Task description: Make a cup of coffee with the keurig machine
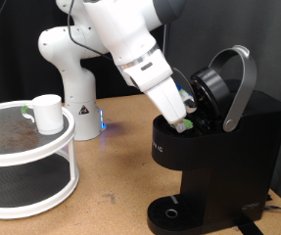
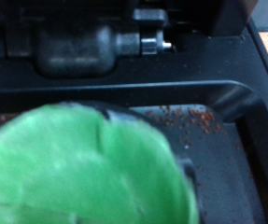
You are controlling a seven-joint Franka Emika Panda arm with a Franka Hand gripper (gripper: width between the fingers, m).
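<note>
Exterior view: keurig machine [image 1: 218,147] on wooden surface [image 1: 111,147] at right, silver handle raised, lid open. End effector [image 1: 184,119] reaches down into open brew chamber, green-topped pod [image 1: 187,123] at fingertips; finger spread hidden, cannot tell how far open. Cup [image 1: 48,114] sits on top tier of white round rack [image 1: 27,166] at left, well apart from machine.

Wrist view: blurred green pod top [image 2: 82,168] fills lower frame, black machine interior [image 2: 124,47] behind; fingers not visible.

cup [image 1: 48,114] on rack [image 1: 23,147], keurig machine [image 1: 218,147] apparently exterior view's right
</note>
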